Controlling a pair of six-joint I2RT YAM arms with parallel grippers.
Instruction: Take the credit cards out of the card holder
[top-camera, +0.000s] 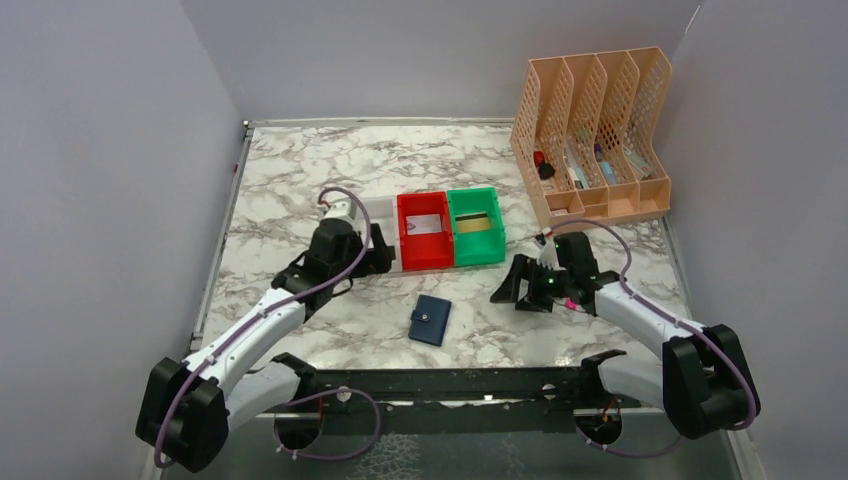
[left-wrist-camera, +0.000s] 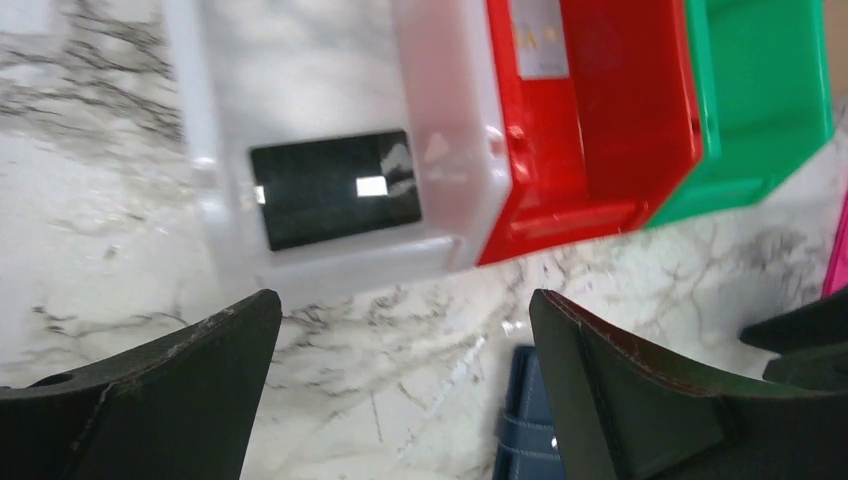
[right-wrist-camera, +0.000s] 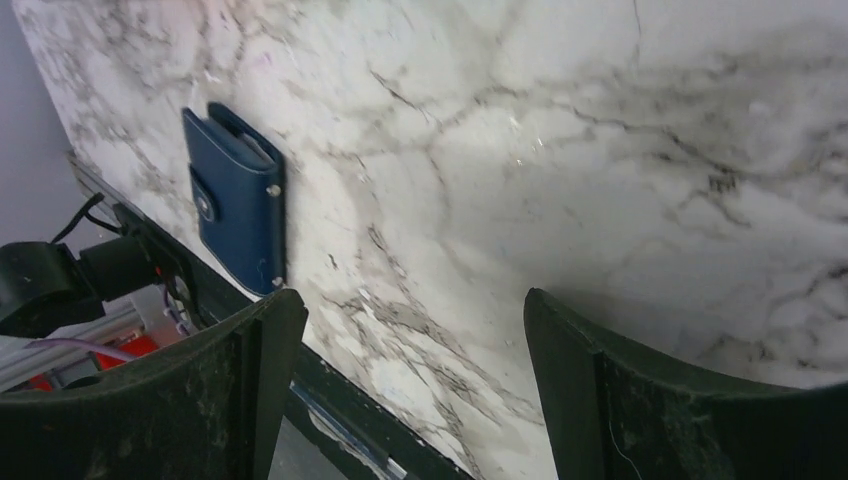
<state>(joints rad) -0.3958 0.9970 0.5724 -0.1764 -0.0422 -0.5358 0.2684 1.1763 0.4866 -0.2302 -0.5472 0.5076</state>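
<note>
The card holder (top-camera: 430, 320), a dark navy wallet, lies snapped shut on the marble between the two arms; it also shows in the wrist views (left-wrist-camera: 520, 425) (right-wrist-camera: 237, 200). A black credit card (left-wrist-camera: 335, 190) lies flat in the white bin (left-wrist-camera: 200, 120). In the red bin (top-camera: 412, 255) lies a silvery card (top-camera: 424, 224), and in the green bin (top-camera: 480, 252) a tan-gold card (top-camera: 474, 222). My left gripper (top-camera: 385, 258) (left-wrist-camera: 403, 310) hovers open just in front of the white bin, holding nothing. My right gripper (top-camera: 510, 280) (right-wrist-camera: 415, 300) stands open and empty, right of the card holder.
An orange mesh file rack (top-camera: 590, 135) with small items stands at the back right. A small pink stick (top-camera: 570, 300) lies by my right arm. The table's dark front rail (top-camera: 450, 385) runs just below the card holder. Grey walls close in the sides.
</note>
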